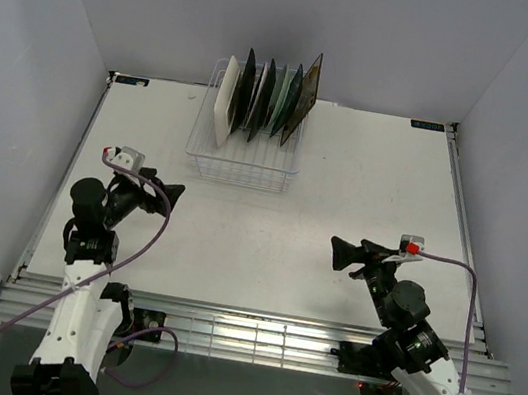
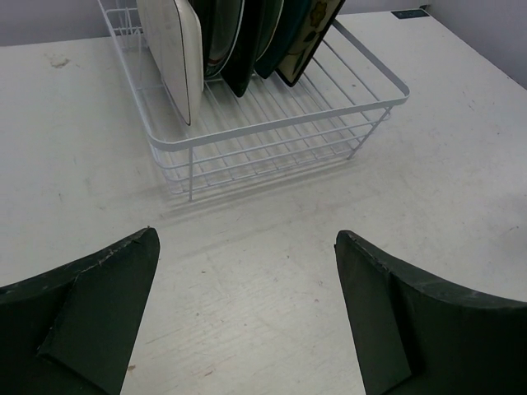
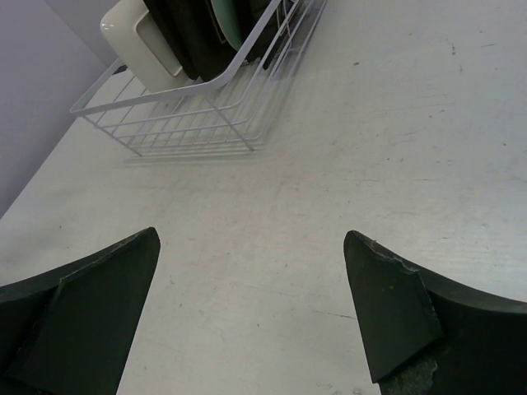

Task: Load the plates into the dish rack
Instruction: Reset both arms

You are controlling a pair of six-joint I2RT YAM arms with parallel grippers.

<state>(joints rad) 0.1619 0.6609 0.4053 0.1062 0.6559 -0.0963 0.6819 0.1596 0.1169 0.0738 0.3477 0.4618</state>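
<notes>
Plates (image 1: 266,96) stand upright in the dish rack (image 1: 240,168), far centre; left gripper (image 1: 171,197) and right gripper (image 1: 336,254) spread, empty; loading looks finished, so retreat without nudging the rack.

table (image 1: 366,194): white, scuffed | walls (image 1: 373,33): grey, three sides | metal rail (image 1: 251,337): near edge

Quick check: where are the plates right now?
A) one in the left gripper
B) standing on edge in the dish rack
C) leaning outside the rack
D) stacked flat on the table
B: the plates stand on edge in the dish rack, while the left gripper and right gripper are open and empty.
</notes>
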